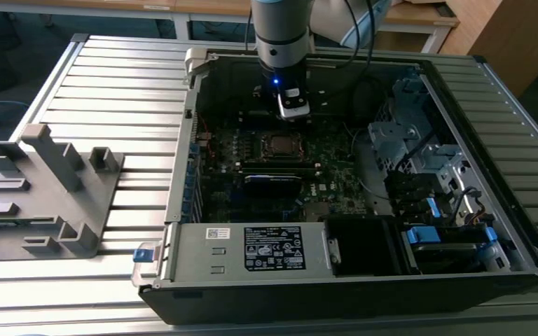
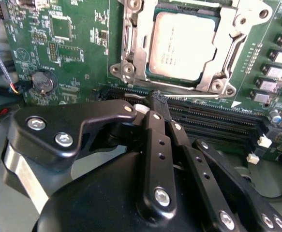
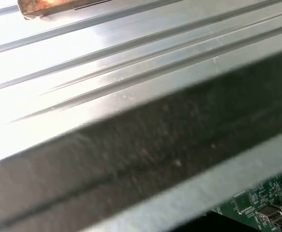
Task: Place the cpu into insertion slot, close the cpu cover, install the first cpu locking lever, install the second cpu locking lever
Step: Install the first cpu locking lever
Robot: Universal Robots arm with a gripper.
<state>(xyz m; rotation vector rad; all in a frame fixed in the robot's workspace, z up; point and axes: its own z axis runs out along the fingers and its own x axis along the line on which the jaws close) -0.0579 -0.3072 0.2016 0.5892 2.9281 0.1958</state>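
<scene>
The cpu [image 2: 182, 46] lies flat in its socket on the green motherboard, its grey metal top showing through the window of the cpu cover [image 2: 140, 48]. The silver cover frame lies down around the chip. A thin metal lever rod [image 2: 194, 90] runs along the socket edge nearest my gripper. My gripper [image 2: 159, 102] has its black fingers shut together with nothing between them, the tips just short of that rod. In the exterior view the gripper [image 1: 293, 112] hangs inside the open computer case, just behind the socket [image 1: 279, 144].
Black memory slots [image 2: 213, 118] lie between the gripper and the socket, and a coin battery [image 2: 41, 83] sits off to one side. The case wall [image 1: 183, 140], power supply [image 1: 250, 248] and drive cages [image 1: 409, 140] ring the board. A grey fixture [image 1: 45, 189] stands at the exterior view's left.
</scene>
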